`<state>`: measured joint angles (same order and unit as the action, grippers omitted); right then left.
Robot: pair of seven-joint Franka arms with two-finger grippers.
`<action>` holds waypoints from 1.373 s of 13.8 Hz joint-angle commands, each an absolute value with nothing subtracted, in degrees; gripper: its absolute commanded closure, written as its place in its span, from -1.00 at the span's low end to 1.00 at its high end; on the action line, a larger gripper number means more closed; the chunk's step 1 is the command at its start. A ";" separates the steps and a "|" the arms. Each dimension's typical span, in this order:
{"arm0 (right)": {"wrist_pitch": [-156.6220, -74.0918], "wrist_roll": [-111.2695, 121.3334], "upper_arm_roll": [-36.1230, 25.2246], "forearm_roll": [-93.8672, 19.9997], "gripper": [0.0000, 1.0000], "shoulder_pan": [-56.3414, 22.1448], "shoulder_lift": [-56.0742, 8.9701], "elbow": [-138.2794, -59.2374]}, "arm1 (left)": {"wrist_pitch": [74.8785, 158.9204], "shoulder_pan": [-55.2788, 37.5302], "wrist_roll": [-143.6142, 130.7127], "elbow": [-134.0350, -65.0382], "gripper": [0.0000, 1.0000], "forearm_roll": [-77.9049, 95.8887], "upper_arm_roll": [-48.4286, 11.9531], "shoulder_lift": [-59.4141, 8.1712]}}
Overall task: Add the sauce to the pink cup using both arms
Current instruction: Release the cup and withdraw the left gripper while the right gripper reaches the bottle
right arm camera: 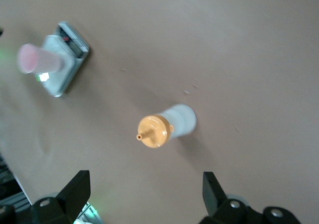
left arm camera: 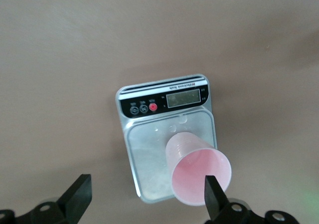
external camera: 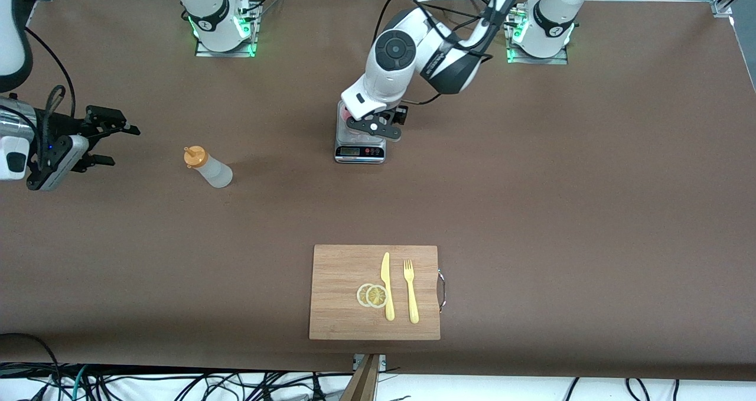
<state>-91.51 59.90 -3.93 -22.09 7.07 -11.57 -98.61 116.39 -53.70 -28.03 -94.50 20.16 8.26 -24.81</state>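
A bamboo cutting board [external camera: 331, 294] lies nearest. At its 12 o'clock the pink cup [left arm camera: 198, 171] stands empty on a kitchen scale [left arm camera: 164, 134], left tool [left arm camera: 144, 196] spread above it. The sauce bottle [external camera: 208, 166] stands ungrasped at 10 o'clock, right tool [external camera: 107, 144] apart; nothing poured yet.

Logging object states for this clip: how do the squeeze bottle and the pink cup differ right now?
The squeeze bottle stands straight on the table toward the right arm's end; the pink cup stands on a scale. The bottle is whitish and closed by an orange nozzle cap; the cup is pink and open-topped. The open left gripper hangs over the cup; the open right gripper is beside the bottle, not above it. Both stand upright, ungripped.
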 commanded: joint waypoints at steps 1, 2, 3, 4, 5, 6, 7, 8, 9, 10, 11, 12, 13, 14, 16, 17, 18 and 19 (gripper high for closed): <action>-92.28 79.28 -4.48 -32.22 -1.00 11.15 -13.70 -102.21 | 106.38 -50.80 -27.51 -88.00 -1.00 20.31 10.45 -21.55; -92.29 85.80 -5.87 -35.13 -1.00 11.60 -15.10 -103.43 | 104.17 -49.84 -27.51 -87.20 -1.00 18.30 11.33 -20.14; -92.20 93.87 -7.11 -38.55 -1.00 11.69 -16.51 -105.19 | 101.54 -48.27 -27.51 -86.40 -1.00 15.41 11.51 -19.00; -91.85 101.61 -7.64 -41.11 -1.00 12.30 -18.52 -106.60 | 98.82 -45.99 -27.42 -85.79 -1.00 12.60 11.51 -17.59; -91.85 108.56 -7.73 -43.39 -1.00 13.09 -20.46 -107.74 | 96.79 -43.97 -27.42 -85.26 -1.00 10.48 11.51 -16.01; -91.85 114.46 -7.73 -45.85 -1.00 13.79 -22.48 -107.84 | 94.94 -42.03 -27.42 -85.25 -1.00 8.37 11.51 -14.43; -91.76 119.39 -8.08 -47.53 -1.00 14.23 -24.59 -107.93 | 93.62 -39.05 -27.33 -85.25 -1.00 7.04 11.51 -12.85; -91.50 124.32 -8.00 -50.16 -1.00 14.93 -26.87 -107.93 | 91.43 -35.63 -27.33 -85.25 -1.00 6.86 11.43 -11.27; -90.97 129.06 -8.09 -52.53 -1.00 15.20 -28.46 -107.93 | 89.58 -32.55 -26.46 -85.25 -1.00 6.86 11.34 -10.21; -90.62 133.72 -8.09 -53.95 -1.00 15.21 -30.13 -107.93 | 87.91 -29.82 -22.80 -85.17 -1.00 6.86 11.34 -9.41; -90.44 137.60 -8.09 -55.18 -1.00 15.38 -32.06 -107.93 | 86.32 -27.01 -17.72 -85.17 -1.00 6.25 11.42 -8.71; -90.09 141.20 -8.09 -57.02 -1.00 15.64 -34.17 -107.93 | 85.18 -23.94 -13.23 -84.99 -1.00 5.11 11.25 -8.09; -88.61 143.76 -8.09 -59.04 -1.00 15.64 -36.54 -107.93 | 83.69 -21.47 -10.40 -84.82 -1.00 4.58 10.99 -7.48; -87.03 145.62 -8.09 -60.89 -1.00 15.64 -38.82 -107.84 | 82.28 -19.44 -8.20 -84.73 -1.00 4.31 10.99 -7.21; -84.04 146.60 -8.09 -62.92 -1.00 15.56 -41.82 -107.75 | 80.95 -15.05 -3.10 -83.85 -1.00 4.31 10.81 -7.21; -83.85 146.95 -8.00 -62.93 -1.00 15.21 -42.27 -107.67 | 80.16 -14.07 -1.51 -83.93 -1.00 3.78 10.72 -7.21; -83.85 146.95 -7.74 -62.93 -1.00 14.60 -42.62 -107.67 | 79.20 -13.11 -0.54 -83.85 -1.00 3.52 10.64 -7.21; -83.76 146.95 -7.56 -62.93 -1.00 13.98 -43.06 -107.58 | 78.67 -12.49 0.60 -83.76 -1.00 3.43 10.46 -7.21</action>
<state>-84.90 146.75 -7.88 -62.01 14.78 -42.87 -108.23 80.75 -13.96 -2.19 -84.99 5.34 11.91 -7.21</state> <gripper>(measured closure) 0.000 0.000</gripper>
